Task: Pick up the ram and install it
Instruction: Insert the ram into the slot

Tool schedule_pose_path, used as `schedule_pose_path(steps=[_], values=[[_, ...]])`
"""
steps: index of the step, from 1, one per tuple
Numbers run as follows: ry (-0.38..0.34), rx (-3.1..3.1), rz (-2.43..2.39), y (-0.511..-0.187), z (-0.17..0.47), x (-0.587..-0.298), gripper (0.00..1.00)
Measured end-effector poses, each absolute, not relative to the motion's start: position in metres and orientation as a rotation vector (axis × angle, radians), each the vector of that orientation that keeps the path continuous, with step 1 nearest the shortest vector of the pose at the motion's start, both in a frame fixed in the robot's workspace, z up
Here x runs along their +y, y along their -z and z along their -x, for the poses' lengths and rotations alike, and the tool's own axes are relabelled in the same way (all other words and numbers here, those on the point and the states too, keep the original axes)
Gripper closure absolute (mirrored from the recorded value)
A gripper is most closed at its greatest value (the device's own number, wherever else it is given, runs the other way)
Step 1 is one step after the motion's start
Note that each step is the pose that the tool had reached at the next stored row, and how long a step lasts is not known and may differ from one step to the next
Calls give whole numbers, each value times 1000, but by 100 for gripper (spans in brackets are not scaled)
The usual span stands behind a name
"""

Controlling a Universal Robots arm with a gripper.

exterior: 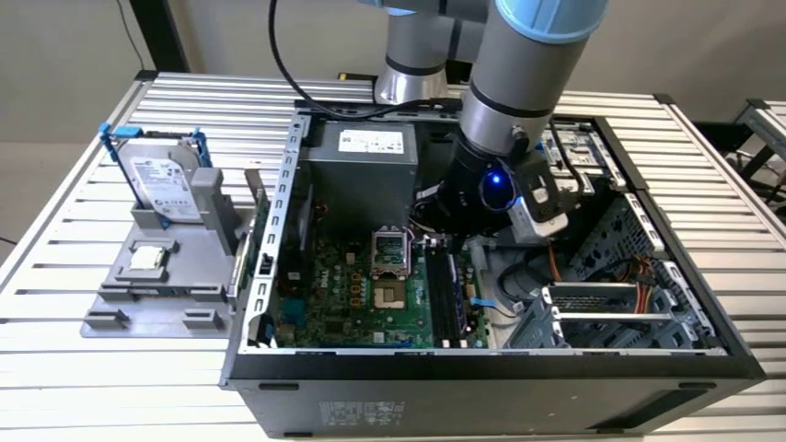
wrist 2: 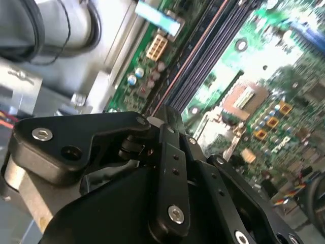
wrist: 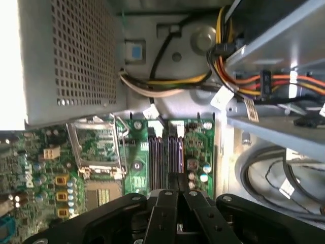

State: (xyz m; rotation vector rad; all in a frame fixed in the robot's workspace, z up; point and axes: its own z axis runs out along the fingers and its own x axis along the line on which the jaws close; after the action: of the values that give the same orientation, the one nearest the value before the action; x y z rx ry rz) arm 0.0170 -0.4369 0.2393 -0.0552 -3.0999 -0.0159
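Observation:
My gripper (exterior: pixel 457 241) is down inside the open computer case, at the far end of the memory slots (wrist: pixel 165 152). In both wrist views its black fingers (wrist: pixel 177 179) are pressed together, tips right at the end of the slots (wrist 2: pixel 203 56). I cannot tell whether anything thin lies between them. A long dark stick, the ram (exterior: pixel 450 293), stands lengthwise in the slots beside the CPU socket (exterior: pixel 388 250), reaching from under the gripper toward the case's front. The wrist hides its far end.
The case wall (exterior: pixel 290 212) and the drive cage (exterior: pixel 614 308) close in the motherboard. The power supply (wrist: pixel 71 56) and cable bundles (wrist: pixel 254 81) sit close by the wrist. Outside, a grey holder (exterior: pixel 154 285) carries a hard drive (exterior: pixel 157 180) and a square chip (exterior: pixel 150 257).

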Motion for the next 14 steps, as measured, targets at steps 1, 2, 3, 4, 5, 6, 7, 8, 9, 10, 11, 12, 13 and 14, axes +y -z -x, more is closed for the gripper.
schedule_pose_path(steps=[1, 2, 3, 4, 5, 6, 7, 8, 9, 10, 11, 12, 13, 14], values=[[18, -3096, 55, -239, -19, -437, 100], [18, -3096, 55, -239, -19, -437, 100], [19, -3096, 55, -239, -20, -437, 100], [19, -3096, 55, -239, -21, -438, 100], [18, -3096, 55, -240, -23, -438, 100], [19, -3095, 55, -240, -25, -439, 100], [18, -3095, 55, -240, -27, -439, 100], [18, -3095, 55, -240, -28, -441, 100], [19, -3095, 55, -240, -28, -442, 100], [19, -3095, 55, -240, -29, -444, 100], [19, -3095, 55, -240, -29, -447, 100], [19, -3095, 55, -240, -29, -451, 100], [19, -3095, 55, -240, -29, -454, 100], [19, -3095, 55, -240, -29, -458, 100]])
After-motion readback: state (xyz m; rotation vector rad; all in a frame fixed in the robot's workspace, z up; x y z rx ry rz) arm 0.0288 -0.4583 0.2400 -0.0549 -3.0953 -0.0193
